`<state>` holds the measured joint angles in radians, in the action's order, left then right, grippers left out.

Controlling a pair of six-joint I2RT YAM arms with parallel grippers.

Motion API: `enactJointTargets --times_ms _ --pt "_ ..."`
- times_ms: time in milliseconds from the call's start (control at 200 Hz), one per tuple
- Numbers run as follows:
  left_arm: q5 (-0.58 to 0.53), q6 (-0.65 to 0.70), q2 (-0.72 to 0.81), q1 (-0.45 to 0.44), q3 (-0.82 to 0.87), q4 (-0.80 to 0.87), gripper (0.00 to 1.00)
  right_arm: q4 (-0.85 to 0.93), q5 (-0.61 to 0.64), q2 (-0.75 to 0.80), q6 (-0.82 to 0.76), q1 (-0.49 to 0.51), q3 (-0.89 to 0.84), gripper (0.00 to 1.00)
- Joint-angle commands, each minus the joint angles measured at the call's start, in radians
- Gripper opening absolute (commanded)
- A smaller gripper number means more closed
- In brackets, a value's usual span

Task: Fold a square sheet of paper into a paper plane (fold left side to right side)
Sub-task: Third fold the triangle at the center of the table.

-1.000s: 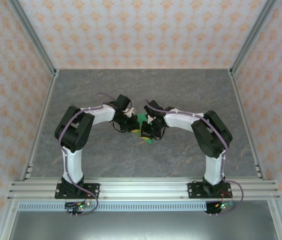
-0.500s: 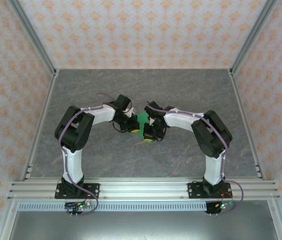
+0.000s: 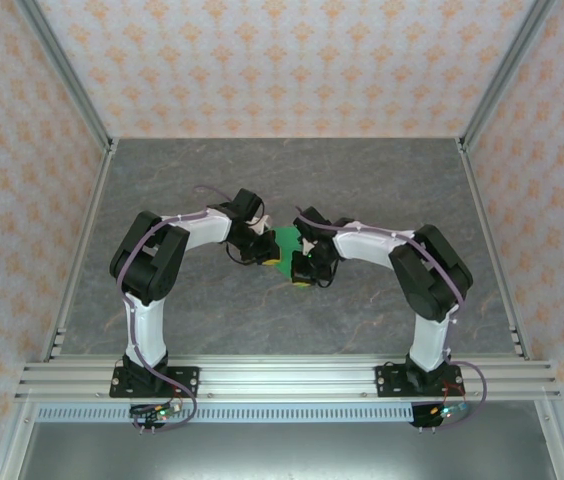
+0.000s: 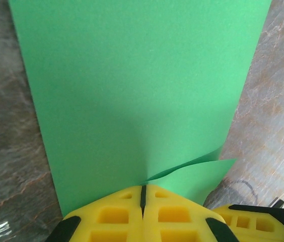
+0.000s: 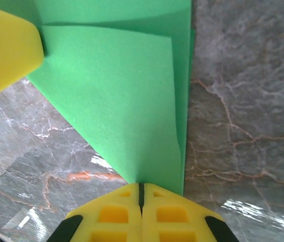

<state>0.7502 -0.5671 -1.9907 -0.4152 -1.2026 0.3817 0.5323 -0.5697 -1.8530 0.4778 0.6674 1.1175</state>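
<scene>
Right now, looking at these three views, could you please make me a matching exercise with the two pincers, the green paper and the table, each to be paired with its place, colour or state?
Column A
1. left pincer
2. right pincer
3. sheet of paper
4. table

Column B
a. grey, marbled with pale veins
b. shut, tips at the paper's right side in the top view
c. bright green, one part folded over
d. shut, tips at the paper's left side in the top view

Pairs: 1-d, 2-b, 3-c, 4-a
</scene>
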Motion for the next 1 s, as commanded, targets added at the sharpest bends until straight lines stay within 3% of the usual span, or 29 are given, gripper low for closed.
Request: enactJointTargets --times_ms 0,320,540,671,996 --pt "-0.151 0.024 -0.066 -0.004 0.02 0.091 0.02 0.206 0.063 0.019 -0.029 -0.007 -0.055 0.0" --pt "-0.15 0.024 -0.062 -0.004 0.021 0.087 0.02 0.287 0.107 0.072 -0.085 -0.043 -0.033 0.0" --pt "-0.14 0.021 -0.054 -0.004 0.021 0.082 0.02 0.118 0.023 0.173 -0.036 -0.045 -0.016 0.0" --pt "-0.134 0.017 -0.048 -0.005 0.017 0.078 0.02 -0.005 -0.098 0.098 0.001 -0.043 -0.013 0.0" --pt "-0.125 0.015 -0.019 -0.004 0.02 0.074 0.02 0.058 -0.047 -0.041 -0.037 -0.045 0.036 0.0"
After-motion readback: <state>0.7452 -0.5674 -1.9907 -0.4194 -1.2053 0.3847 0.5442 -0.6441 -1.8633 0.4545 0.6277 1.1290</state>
